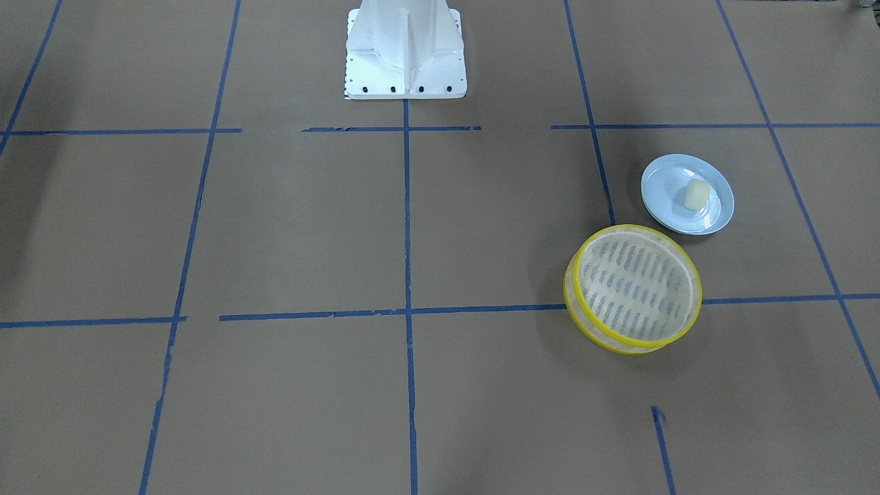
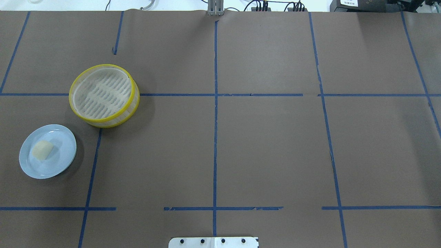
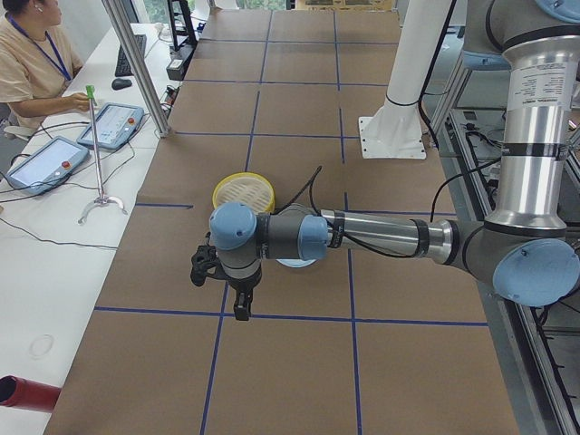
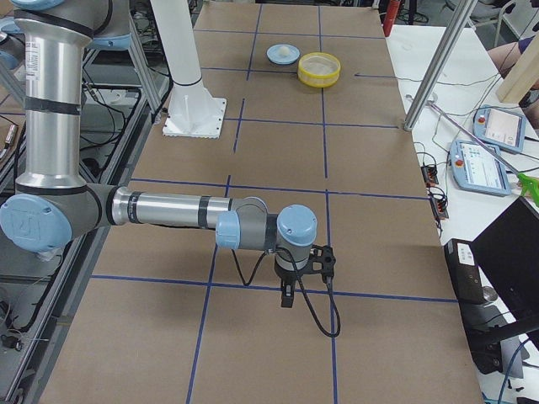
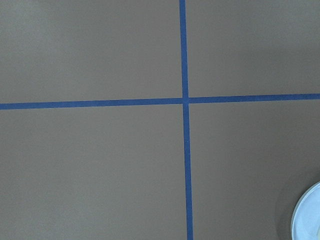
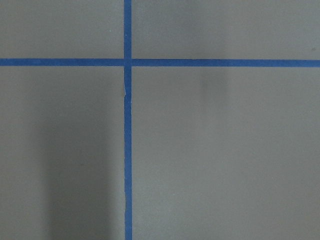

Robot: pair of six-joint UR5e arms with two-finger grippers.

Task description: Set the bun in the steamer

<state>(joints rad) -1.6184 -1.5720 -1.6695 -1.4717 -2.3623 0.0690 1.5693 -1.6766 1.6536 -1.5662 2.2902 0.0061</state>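
Observation:
The bun (image 1: 696,195) is a small cream-white lump lying on a pale blue plate (image 1: 665,180). In the overhead view the bun (image 2: 42,150) and plate (image 2: 60,160) sit at the near left. The steamer (image 1: 636,285), yellow-rimmed and empty, stands just beyond the plate, in the overhead view (image 2: 103,93) too. My left gripper (image 3: 241,311) shows only in the exterior left view, hanging above the table near the plate. My right gripper (image 4: 288,299) shows only in the exterior right view, far from both. I cannot tell whether either is open or shut.
The white robot base (image 1: 405,55) stands at the table's middle edge. Blue tape lines grid the brown table. The plate's rim (image 5: 310,215) shows at the left wrist view's corner. An operator (image 3: 32,54), pendants and a metal post (image 3: 136,63) stand beside the table.

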